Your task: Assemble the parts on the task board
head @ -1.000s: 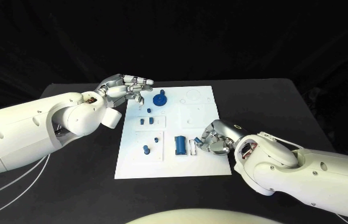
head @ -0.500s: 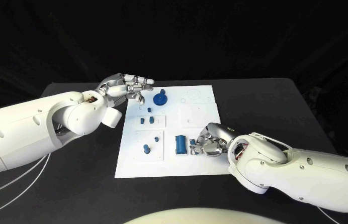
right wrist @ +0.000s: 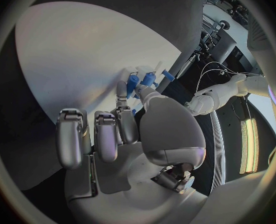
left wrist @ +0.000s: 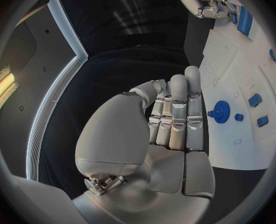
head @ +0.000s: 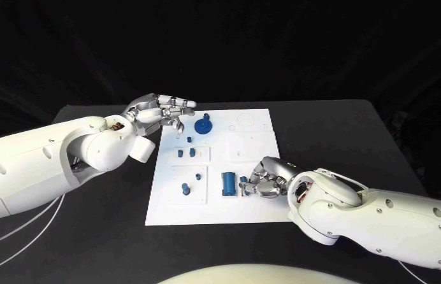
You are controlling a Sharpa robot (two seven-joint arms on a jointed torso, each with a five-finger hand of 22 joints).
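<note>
The task board (head: 248, 160) is a flat white rectangular plate lying on the black bench (head: 349, 131), its long axis running away from the robot. Just beside the right hand (head: 263, 181), on its inner side, a blue cylinder (head: 228, 182) lies flat on the board with its long axis along the board's length. The right hand rests low over the board's near right part, knuckles up and fingers curled down and inward. In the right wrist view its thumb and a fingertip (right wrist: 121, 90) meet at a small blue part (right wrist: 132, 82), and two more small blue pieces (right wrist: 149, 77) sit just beyond; whether the hand actually pinches the part or only touches it, I cannot tell.

The left hand (head: 162, 112) hovers at the board's far left corner, palm turned toward the board, fingers straight and pressed side by side with the thumb folded across, holding nothing. Just beyond its fingertips stands a round blue toothed gear (head: 203, 127), with a small blue knob (left wrist: 238, 117) beside it. Nearer the robot from that hand, two short blue pegs (head: 187, 152) stand in a raised oblong panel, and another blue piece (head: 187, 190) lies in the panel below.

Both hands are smooth silver metal on glossy white arms.
</note>
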